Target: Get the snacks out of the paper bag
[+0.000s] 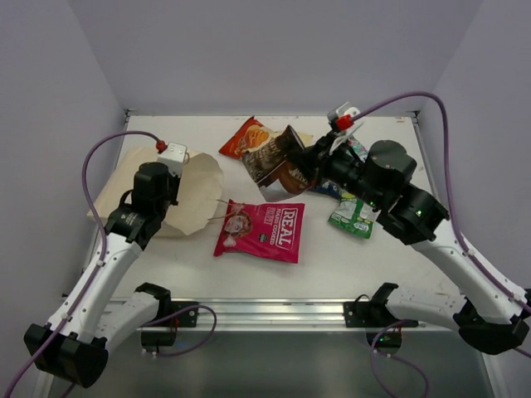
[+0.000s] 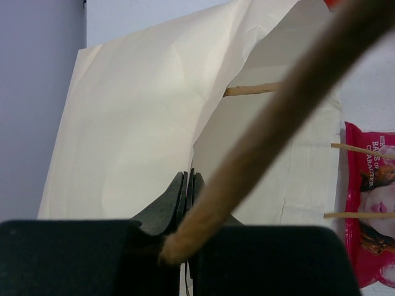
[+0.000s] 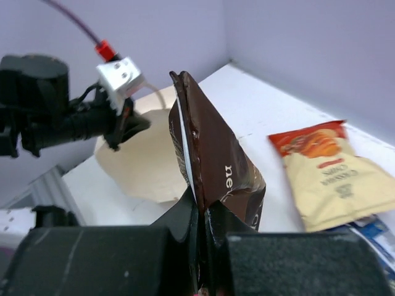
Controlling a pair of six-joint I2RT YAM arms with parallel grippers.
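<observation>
My right gripper (image 3: 199,211) is clamped on the lower edge of the brown pack (image 3: 216,157), jaws pressed together with only the foil between them. The pack stands straight up out of the jaws. Its long axis runs away from my wrist, and its thin edge faces the wrist camera. From above it hangs over the back of the table (image 1: 249,274), just right of the chip bag (image 3: 327,179) and behind the pink bag (image 1: 264,230). It is well clear of the paper bag (image 2: 136,123), so I judge this snack is out and only needs setting down.

That move turns on where the bare table is. It lies below and in front of the pack, between the pink bag and the green pack (image 1: 353,217). With the pack upright in my grip, I would have to tip the wrist so the flat face goes down and not the edge.

My left gripper (image 2: 187,185) is closed on the paper bag's wall near the mouth, fingers together on the sheet. A handle (image 2: 278,123) crosses in front of the wrist camera. The paper bag is held up open on the left side with its mouth facing the centre, toward the pink bag. The right arm is the nearer one to the snacks and the left is the nearer one to the paper bag. In the part of the mouth I can see there is no packet, but I cannot see further in.
</observation>
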